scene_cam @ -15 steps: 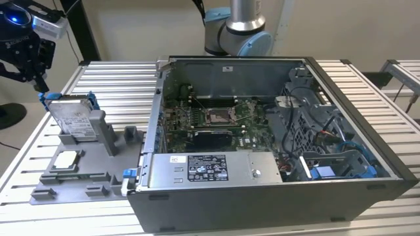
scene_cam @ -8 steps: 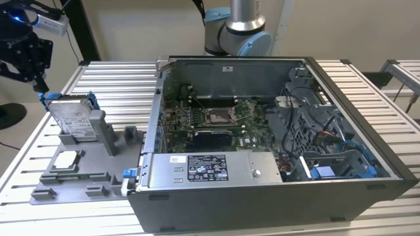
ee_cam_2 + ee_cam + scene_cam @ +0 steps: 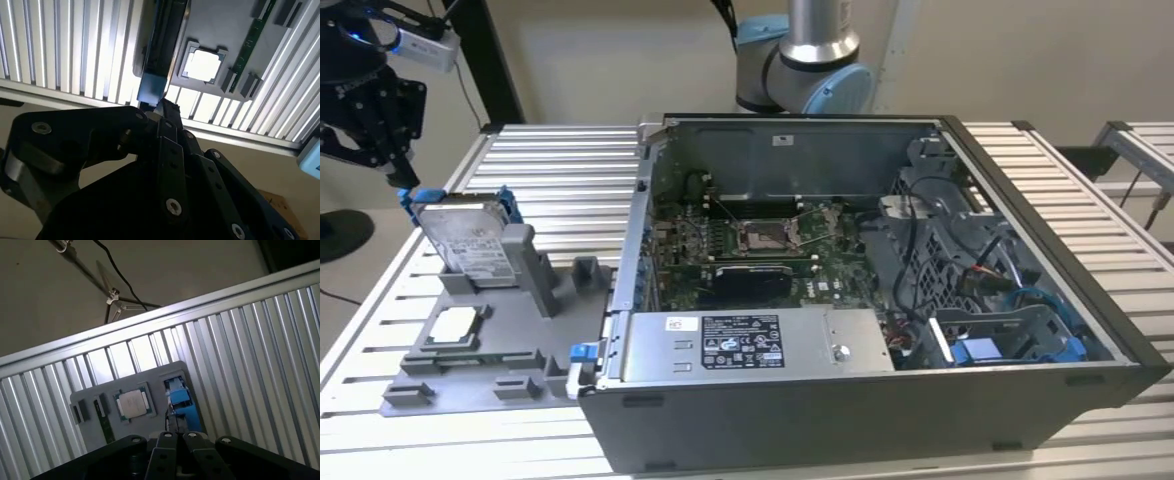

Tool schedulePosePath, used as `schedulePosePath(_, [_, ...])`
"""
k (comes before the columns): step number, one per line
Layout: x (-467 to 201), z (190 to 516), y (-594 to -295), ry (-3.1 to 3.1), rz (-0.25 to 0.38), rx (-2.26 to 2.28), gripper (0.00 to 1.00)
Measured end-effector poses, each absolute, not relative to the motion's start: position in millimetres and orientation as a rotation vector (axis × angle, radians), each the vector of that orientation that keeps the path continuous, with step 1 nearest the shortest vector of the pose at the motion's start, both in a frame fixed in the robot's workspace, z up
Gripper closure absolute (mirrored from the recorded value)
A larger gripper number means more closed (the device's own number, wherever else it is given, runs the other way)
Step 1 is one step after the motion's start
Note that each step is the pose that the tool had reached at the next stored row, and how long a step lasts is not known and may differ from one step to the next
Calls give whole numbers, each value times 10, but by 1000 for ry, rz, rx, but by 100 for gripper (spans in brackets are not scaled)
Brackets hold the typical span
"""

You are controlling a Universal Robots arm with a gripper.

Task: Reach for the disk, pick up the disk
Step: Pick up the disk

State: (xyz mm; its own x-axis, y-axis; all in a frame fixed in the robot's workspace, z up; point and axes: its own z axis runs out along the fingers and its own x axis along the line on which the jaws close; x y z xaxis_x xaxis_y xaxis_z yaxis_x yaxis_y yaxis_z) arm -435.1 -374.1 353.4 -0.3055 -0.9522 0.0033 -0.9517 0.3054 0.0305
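The disk (image 3: 470,240) stands tilted in a slot of the grey holder plate (image 3: 507,355) at the exterior view's left: silver-grey metal, white label, blue side rails. My black gripper (image 3: 408,186) comes down from the upper left onto its top corner. Its fingertips are pinched together on the blue rail there. In the second wrist view the gripper (image 3: 159,102) meets the blue rail end of the disk (image 3: 151,89). The first wrist view has the gripper (image 3: 175,426) right at the disk (image 3: 179,399). The disk rests in the holder.
A small white-silver square chip (image 3: 454,325) lies in a recess of the plate, beside the disk. An open computer case (image 3: 854,300) takes up the table's middle and right. The arm's base (image 3: 807,70) stands behind it. The slatted metal table (image 3: 547,170) extends around them.
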Motion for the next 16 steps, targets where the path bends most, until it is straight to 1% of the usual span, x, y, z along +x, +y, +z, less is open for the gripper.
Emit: schedulePosePath(16, [-4351,3536,-3741,-2490,-35,1881,100])
